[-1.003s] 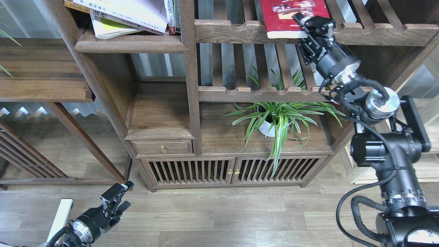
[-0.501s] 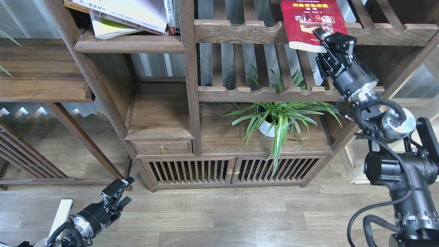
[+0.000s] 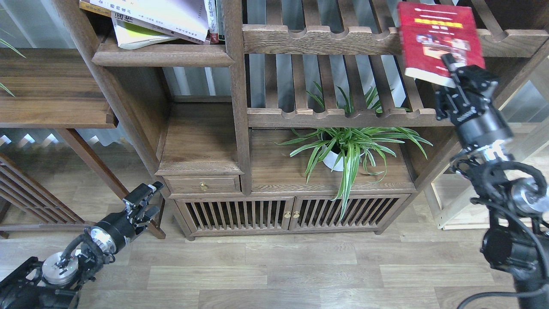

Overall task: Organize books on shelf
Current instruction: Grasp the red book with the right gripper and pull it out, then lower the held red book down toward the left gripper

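Note:
My right gripper (image 3: 455,74) is shut on the lower edge of a red book with small photos (image 3: 437,40) and holds it in the air in front of the upper slatted rack at the top right. A leaning pile of books, pale lavender-white (image 3: 169,15) over yellow-green (image 3: 137,36), lies on the dark-brown shelf plank (image 3: 161,55) at the top left. My left gripper (image 3: 146,201) is low at the left, over the floor beside the bookcase's foot, open and empty.
A potted spider plant (image 3: 347,150) stands on the lower board under two slatted racks (image 3: 317,40). A small drawer with a brass knob (image 3: 203,185) and slatted cabinet doors (image 3: 291,213) are below. A wooden side table (image 3: 51,86) stands at the left.
My right gripper has pulled the red book off the upper slatted rack, moving it right and toward me. My left arm has risen and moved a little toward the bookcase.

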Controlling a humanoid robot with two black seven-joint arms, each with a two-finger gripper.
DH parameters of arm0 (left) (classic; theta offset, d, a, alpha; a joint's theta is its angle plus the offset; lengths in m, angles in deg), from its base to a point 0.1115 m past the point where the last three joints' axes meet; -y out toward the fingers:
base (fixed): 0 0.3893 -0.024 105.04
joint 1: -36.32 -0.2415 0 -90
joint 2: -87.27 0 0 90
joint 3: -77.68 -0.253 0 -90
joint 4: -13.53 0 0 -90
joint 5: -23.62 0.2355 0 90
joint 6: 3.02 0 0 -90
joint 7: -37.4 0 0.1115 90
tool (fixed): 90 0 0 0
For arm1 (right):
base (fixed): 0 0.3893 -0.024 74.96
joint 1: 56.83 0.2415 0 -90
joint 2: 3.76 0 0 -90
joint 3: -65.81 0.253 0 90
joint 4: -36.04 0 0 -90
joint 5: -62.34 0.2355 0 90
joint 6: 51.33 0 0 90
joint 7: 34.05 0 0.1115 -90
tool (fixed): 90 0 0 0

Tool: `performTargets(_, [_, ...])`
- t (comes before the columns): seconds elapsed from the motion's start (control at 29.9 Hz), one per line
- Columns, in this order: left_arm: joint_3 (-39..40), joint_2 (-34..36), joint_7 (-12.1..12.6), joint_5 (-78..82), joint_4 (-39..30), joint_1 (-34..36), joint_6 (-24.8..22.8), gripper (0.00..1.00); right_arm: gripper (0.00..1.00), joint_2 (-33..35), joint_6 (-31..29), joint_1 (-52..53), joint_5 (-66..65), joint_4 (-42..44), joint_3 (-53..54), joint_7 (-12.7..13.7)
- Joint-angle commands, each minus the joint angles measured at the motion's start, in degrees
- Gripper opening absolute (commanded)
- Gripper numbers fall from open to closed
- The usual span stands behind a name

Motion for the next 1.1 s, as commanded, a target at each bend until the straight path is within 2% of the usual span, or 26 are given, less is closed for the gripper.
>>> performTargets(0.0, [-0.51, -0.07, 0.0, 0.08, 0.81, 1.09, 0.0, 0.98, 0.16, 1.34, -0.85, -2.85, 3.35, -0.66, 1.82, 0.01])
performTargets(0.37, [-1.82, 0.02, 0.0, 0.08, 2.39, 2.93, 0.0, 0.98, 0.18, 4.16, -11.04, -12.07, 5.99, -1.63, -0.8, 0.01])
performTargets(0.57, [-3.14, -0.16, 0.0, 0.08, 3.53, 4.87, 0.0, 0.98, 0.18, 7.05, -22.11, -17.0, 5.99, -1.63, -8.35, 0.01])
performTargets(1.07, [-8.85, -0.42, 0.0, -0.44, 3.1, 4.7, 0.0, 0.98, 0.19, 7.85, -22.53, -27.55, 2.93, -1.72, -23.3, 0.01])
